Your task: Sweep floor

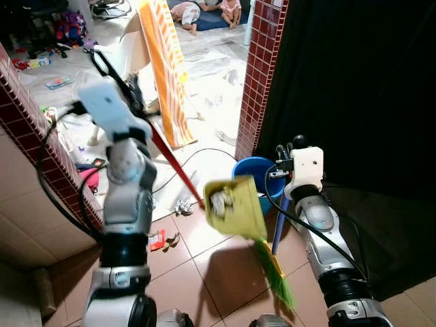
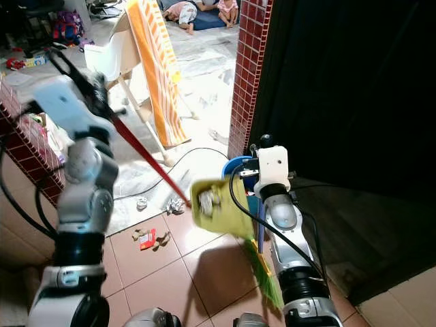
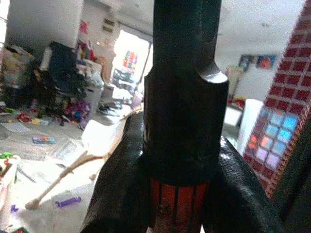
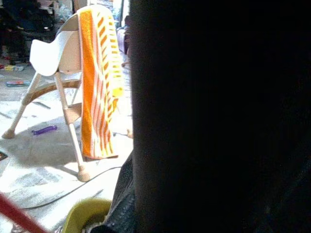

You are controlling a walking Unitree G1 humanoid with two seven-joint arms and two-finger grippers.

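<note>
My left gripper is raised at the upper left, shut on the black-capped top of a red handle. That handle slants down to a yellow-green dustpan, which hangs above the floor with crumpled litter inside. My right gripper is beside the brick pillar, shut on the blue handle of a broom. The broom's green bristles trail on the tiles below the pan. The handle shows as a dark bar in the right wrist view.
A blue bin stands behind the dustpan. Crumpled paper and wrappers lie on the tiles. A chair with an orange striped towel, a floor cable, red brick pillars and a black curtain surround me. People lie far back.
</note>
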